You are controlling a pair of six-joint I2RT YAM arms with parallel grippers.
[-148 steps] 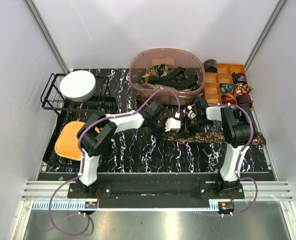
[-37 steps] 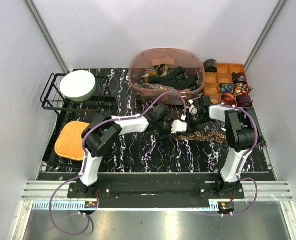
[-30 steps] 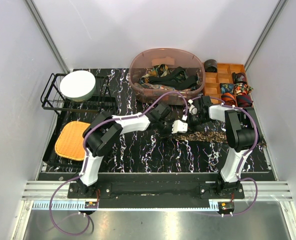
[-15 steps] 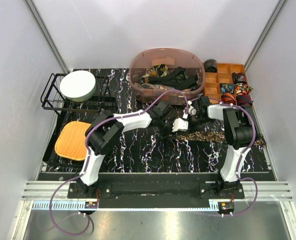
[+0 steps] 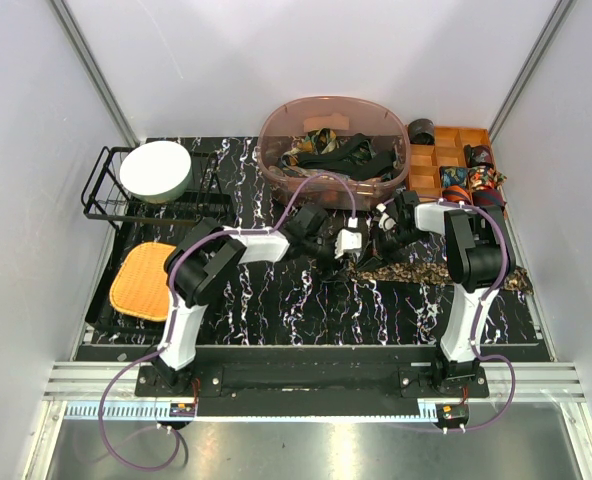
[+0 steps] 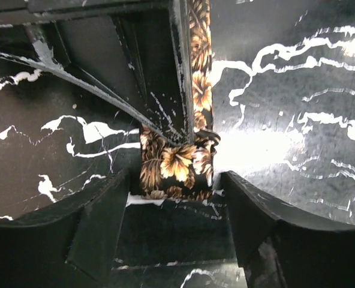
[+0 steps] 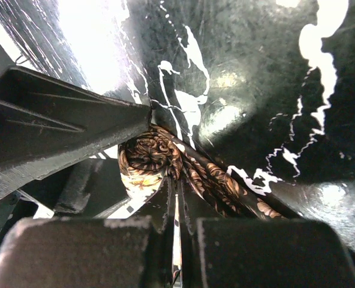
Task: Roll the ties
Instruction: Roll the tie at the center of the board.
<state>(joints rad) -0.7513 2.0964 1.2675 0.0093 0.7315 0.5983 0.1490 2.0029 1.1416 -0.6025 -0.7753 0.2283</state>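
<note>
Wire rack (image 5: 101, 195) at the far left of the overhead view carries a white bowl (image 5: 156, 172). An orange mat (image 5: 141, 280) lies just below it on the black marbled tabletop (image 5: 276, 300). In the upper middle sits a brownish see-through tub (image 5: 271, 140) with loose ties (image 5: 336, 152) heaped inside.

Just below the tub, my left hand (image 5: 351, 243) is released. In its wrist view the two fingers (image 6: 99, 222) stand wide on either side of the rolled end of the brown patterned tie (image 6: 177, 165), and neither touches the cloth. The roll rests on the tabletop between them, with a strip of the same tie running up toward the top of that frame.

Just right of it, my right hand (image 5: 381, 238) meets the roll from the other side. Its fingers (image 7: 93, 252) are clenched tight, with the tips right against the coil. I cannot tell whether any cloth is caught between them. The rest of the tie lies flat on the tabletop, stretching away toward the right edge.

At the upper right a wooden organizer (image 5: 446, 135) holds rolled ties (image 5: 471, 180) in its compartments.
</note>
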